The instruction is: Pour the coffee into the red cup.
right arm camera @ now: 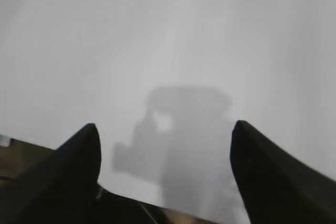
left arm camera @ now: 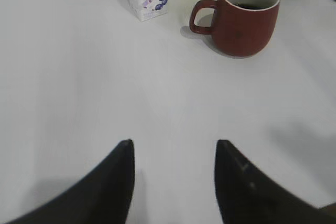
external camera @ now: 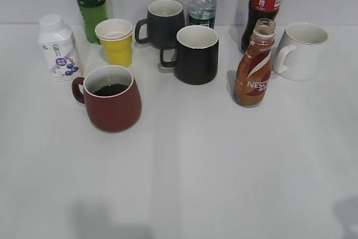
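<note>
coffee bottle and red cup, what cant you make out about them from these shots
- Coffee bottle, exterior view: label turned, lettering cut off at its curve; remaining liquid cannot be read through the brown wrap.
- Red cup, exterior view: dark liquid inside, depth hidden by its wall; left wrist view shows only a sliver past the rim.
- Right wrist view: only bare table between the open right gripper; neither item appears.

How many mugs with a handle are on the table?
4: the red cup at front left, two black mugs in the middle, a white mug at right. None seems hidden.
</note>
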Action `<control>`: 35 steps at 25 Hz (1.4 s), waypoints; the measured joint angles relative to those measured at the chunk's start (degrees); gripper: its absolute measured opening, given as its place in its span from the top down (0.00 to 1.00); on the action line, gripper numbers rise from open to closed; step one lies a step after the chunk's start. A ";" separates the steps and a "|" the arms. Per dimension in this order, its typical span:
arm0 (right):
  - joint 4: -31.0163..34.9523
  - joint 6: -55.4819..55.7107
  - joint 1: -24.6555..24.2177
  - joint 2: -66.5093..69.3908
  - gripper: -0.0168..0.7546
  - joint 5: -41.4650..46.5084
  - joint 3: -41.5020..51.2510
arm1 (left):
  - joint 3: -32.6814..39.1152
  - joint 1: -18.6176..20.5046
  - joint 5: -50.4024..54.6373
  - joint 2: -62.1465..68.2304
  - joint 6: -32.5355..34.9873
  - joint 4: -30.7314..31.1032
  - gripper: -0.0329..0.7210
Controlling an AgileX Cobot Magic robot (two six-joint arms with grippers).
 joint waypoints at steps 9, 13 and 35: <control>0.29 -3.32 0.00 -2.44 0.24 -1.86 1.62 | 0.04 0.00 -0.11 -0.24 0.16 0.06 0.50; 0.70 -3.60 0.00 -2.44 0.24 -2.07 1.62 | 0.04 0.00 -0.11 -0.24 0.16 0.06 0.53; 1.85 -3.64 -23.60 -13.46 0.24 -2.68 1.67 | 0.04 14.03 -0.36 -3.80 0.16 0.06 0.61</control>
